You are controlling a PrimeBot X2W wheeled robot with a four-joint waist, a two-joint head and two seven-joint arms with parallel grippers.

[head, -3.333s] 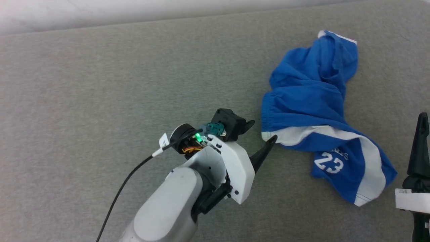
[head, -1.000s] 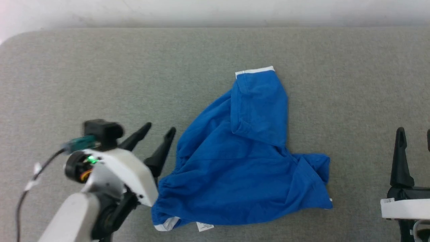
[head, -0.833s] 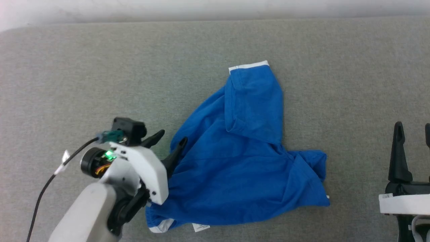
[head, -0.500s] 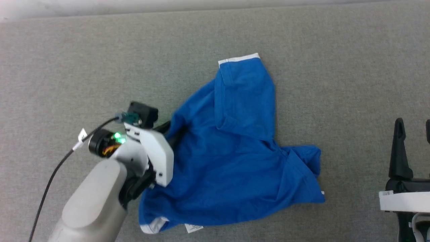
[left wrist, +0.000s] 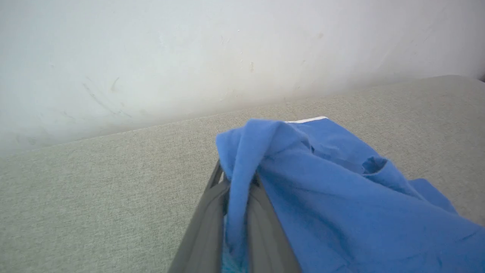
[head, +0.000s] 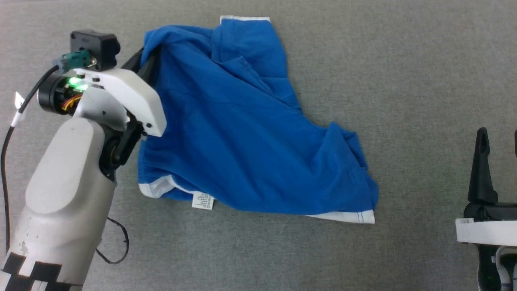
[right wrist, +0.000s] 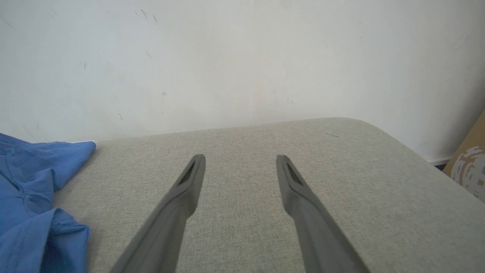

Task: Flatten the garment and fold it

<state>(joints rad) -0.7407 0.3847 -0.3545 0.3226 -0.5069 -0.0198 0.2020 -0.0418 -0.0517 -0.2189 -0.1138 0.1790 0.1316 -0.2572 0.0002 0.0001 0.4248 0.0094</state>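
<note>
The garment (head: 242,133) is a pair of bright blue shorts, crumpled and spread across the middle of the grey surface, with white trim at its far edge and near hem. My left gripper (head: 146,58) is shut on a fold at the garment's upper left edge. In the left wrist view that fold of the garment (left wrist: 341,197) is pinched between the fingers of my left gripper (left wrist: 237,181) and drapes over their tips. My right gripper (right wrist: 240,163) stands open over bare surface, to the right of the garment (right wrist: 26,182) and apart from it. It also shows in the head view as the right gripper (head: 499,139).
The grey padded surface (head: 404,60) runs back to a white wall (left wrist: 189,57) and has a rounded far right corner (right wrist: 363,127). A cardboard box (right wrist: 470,167) stands beyond that corner. A white label (head: 202,201) hangs at the garment's near edge. A black cable (head: 117,242) loops by my left arm.
My left gripper moved onto the garment's left edge, closed on a fold and drew it away from me. The head camera also shifted. The right gripper moved a little and came lower.
</note>
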